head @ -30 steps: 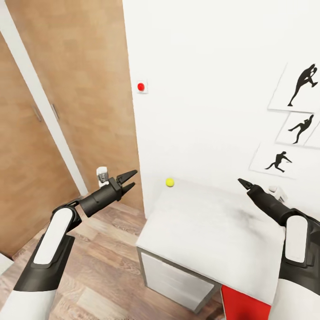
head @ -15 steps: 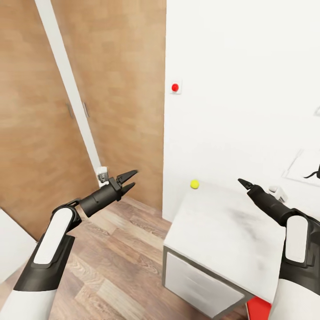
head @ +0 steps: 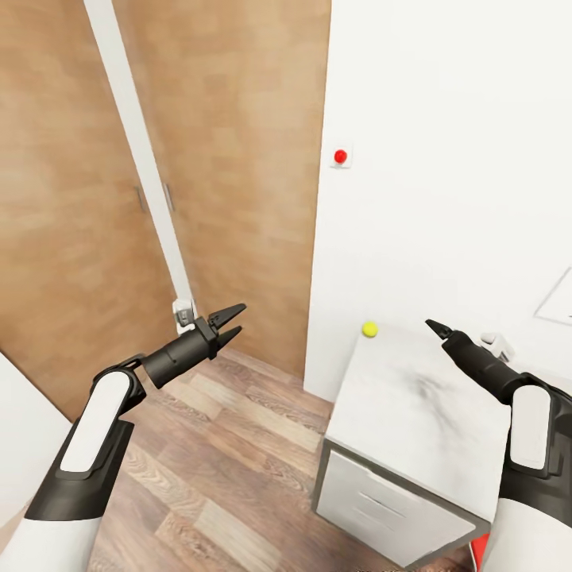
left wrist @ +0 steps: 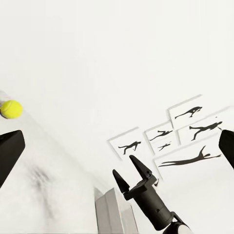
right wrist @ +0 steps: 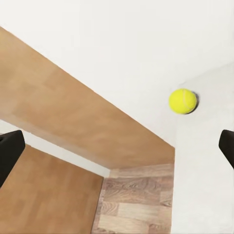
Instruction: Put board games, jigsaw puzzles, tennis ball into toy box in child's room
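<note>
Fuzzy round ball (head: 369,328) sits on smooth pale table (head: 413,421) ahead-left of right gripper (head: 434,325), well apart. Left gripper (head: 230,322) wide, over wood floor (head: 222,445); right gripper also spread, nothing held.

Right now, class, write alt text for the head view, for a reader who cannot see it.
A small tennis ball sits at the far corner of the pale table, against a white wall. The open left gripper reaches over wood floor towards brown doors; the open right gripper hovers over the table.
</note>
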`<state>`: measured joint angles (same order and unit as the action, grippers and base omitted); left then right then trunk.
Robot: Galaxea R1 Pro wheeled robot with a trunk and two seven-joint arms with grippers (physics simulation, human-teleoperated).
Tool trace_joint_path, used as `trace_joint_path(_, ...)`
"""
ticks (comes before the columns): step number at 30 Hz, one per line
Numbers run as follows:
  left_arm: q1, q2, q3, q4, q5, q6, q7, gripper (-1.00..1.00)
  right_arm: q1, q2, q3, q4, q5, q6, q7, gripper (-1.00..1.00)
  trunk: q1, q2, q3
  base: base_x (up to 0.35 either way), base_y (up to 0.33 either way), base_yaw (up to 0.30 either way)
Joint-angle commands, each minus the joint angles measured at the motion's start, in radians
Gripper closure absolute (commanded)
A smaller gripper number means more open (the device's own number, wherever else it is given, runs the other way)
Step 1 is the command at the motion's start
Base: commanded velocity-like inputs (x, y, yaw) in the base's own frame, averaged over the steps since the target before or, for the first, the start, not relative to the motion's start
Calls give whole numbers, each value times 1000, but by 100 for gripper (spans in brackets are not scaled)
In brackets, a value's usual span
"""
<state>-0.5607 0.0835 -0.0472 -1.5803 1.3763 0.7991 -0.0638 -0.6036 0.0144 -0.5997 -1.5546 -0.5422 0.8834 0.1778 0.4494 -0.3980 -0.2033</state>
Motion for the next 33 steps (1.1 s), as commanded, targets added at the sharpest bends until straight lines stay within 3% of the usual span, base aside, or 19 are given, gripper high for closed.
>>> trace_joint_path(1,-1,1,0,0,-3,2,-5,-100,-2,1,-3,0,8,6,9,-100,1,-2,-2,0,285,-162)
trace_joint_path(19,-1,1,0,2,-9,1,-3,-100,-9,-3,-3,15,14,4,-25,-100,1,-2,-2,30,285,-243)
trace_joint_path(27,-2,0,-1,19,-15,0,-1,-100,-18,-7,-3,28,14,5,-150,-100,1,-2,-2,173,252,-279)
trace_joint_path(33,-5,-2,-2,81,-27,-2,0,-100,-38,-12,33,76,14,5,-229,-100,1,-2,-2,221,229,-282)
